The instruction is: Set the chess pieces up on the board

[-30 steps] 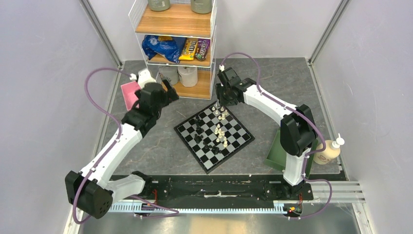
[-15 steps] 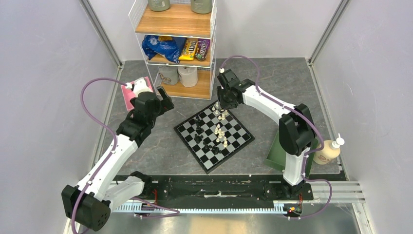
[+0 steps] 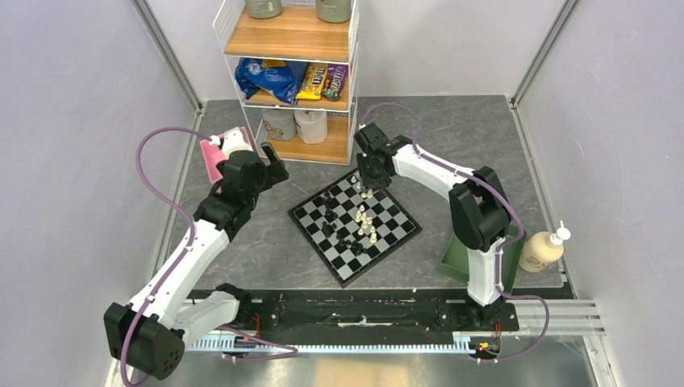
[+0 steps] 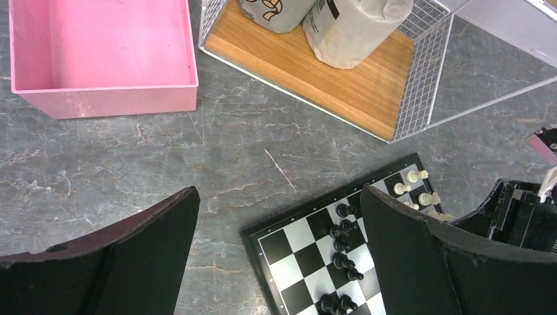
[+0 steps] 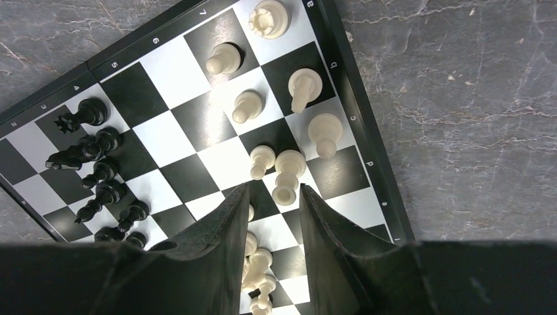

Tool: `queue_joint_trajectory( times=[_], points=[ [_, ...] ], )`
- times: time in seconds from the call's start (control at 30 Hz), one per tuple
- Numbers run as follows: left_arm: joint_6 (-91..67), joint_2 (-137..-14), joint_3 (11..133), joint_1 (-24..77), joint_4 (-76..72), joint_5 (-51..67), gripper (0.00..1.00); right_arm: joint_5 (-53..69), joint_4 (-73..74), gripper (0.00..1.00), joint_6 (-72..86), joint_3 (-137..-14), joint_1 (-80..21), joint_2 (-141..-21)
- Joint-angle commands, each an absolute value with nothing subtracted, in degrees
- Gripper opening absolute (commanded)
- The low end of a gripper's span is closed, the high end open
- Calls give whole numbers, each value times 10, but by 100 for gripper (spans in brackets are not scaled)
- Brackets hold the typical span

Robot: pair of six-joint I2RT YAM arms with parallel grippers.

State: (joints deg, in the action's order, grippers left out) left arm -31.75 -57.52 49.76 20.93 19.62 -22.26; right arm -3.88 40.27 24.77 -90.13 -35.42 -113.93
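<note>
- My right gripper (image 5: 274, 190) hangs low over the far corner of the board (image 5: 172, 134), jaws only a narrow way apart. A cream piece (image 5: 289, 172) stands right at their mouth, but I see a gap on one side of it, so I judge nothing is clamped.
- A second cream piece (image 5: 261, 159) stands hard against the first. If I close from here, one finger could catch it and topple both.
- More cream pieces crowd beneath the fingers. Coming down off-centre could scatter them, and a fallen one might roll over the rim onto the table (image 5: 460, 98).
- The piece looks small and smooth. A pinch high on its head could squirt it out sideways.
- The black pieces (image 5: 98, 174) huddle along the board's left side, none in proper ranks. Any sweep that way risks bowling them over.
- My left gripper (image 4: 279, 197) is spread fully and holds nothing. It hovers over the table near the board's left corner, between the board and the pink box (image 4: 105, 102). Bringing it in while the right arm works could make the arms clash.
</note>
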Motion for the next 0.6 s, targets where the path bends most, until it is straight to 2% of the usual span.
queue_joint_trajectory(
  times=[0.0, 0.23, 0.37, 0.47, 0.57],
  points=[
    [-295, -574, 517, 203, 181, -222, 100, -49, 406, 41, 254, -920, -357, -1152],
    [-297, -573, 510, 198, 182, -219, 100, -65, 406, 33, 250, -926, -358, -1160],
    [-297, -573, 507, 194, 180, -217, 100, -69, 405, 32, 250, -925, -358, -1156],
    [-298, -575, 505, 192, 179, -215, 100, -66, 404, 15, 249, -924, -358, -1153],
    [-297, -577, 505, 190, 179, -214, 100, -66, 404, 14, 244, -915, -358, -1138]
  ],
)
